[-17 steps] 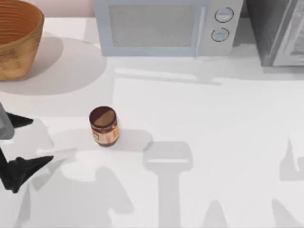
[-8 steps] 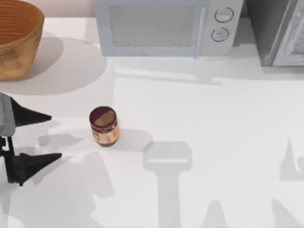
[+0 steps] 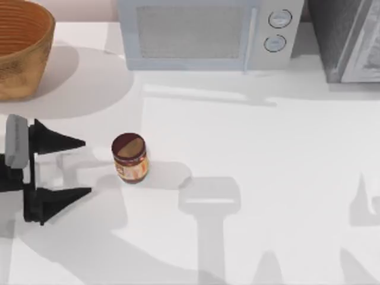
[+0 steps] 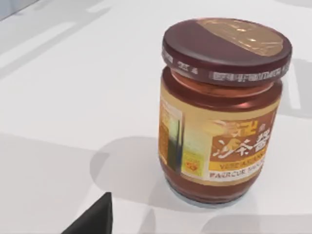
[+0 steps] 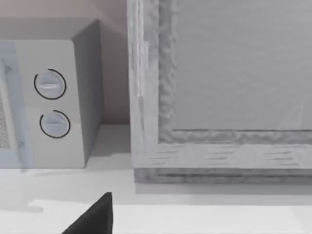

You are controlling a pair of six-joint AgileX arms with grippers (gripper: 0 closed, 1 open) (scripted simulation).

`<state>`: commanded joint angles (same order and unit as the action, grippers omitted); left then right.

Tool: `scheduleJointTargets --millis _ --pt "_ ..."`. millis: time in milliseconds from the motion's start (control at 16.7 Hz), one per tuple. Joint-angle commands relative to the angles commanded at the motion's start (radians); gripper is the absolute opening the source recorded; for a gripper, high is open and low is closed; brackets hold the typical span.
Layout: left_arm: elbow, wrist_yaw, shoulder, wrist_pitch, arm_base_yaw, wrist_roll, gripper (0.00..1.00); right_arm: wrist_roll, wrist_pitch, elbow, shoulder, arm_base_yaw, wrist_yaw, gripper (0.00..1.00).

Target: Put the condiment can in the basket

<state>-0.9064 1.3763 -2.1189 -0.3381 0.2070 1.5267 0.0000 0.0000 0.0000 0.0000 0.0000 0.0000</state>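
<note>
Nothing grasped yet. My left gripper (image 3: pixel 86 167) sits low at the table's left, fingers spread wide, pointing at the condiment can (image 3: pixel 130 158), which stands upright just beside the tips, untouched. The basket (image 3: pixel 22 47) waits at the far left corner, well apart. Grasp, lift, carry and drop all remain.

White table (image 3: pixel 267 154); microwave (image 3: pixel 208 32) along the back edge.

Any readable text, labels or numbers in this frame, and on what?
Condiment can label: large Chinese-style characters, not clearly legible.
Under them: two lines of Latin letters, too blurred to read.
Lid rim: a printed strip, too small to read.
Microwave: two round dials, no readable marks.
</note>
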Motion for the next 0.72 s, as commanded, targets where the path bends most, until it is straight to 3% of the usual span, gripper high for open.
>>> scheduleJointTargets --millis 300,720 --pt "-0.121 0.084 -0.121 -0.068 -0.069 0.087 1.00 0.000 0.000 0.000 0.000 0.000 0.000 1.00" --pt "-0.152 0.099 -0.145 -0.087 -0.089 0.103 1.00 0.000 0.000 0.000 0.000 0.000 0.000 1.00"
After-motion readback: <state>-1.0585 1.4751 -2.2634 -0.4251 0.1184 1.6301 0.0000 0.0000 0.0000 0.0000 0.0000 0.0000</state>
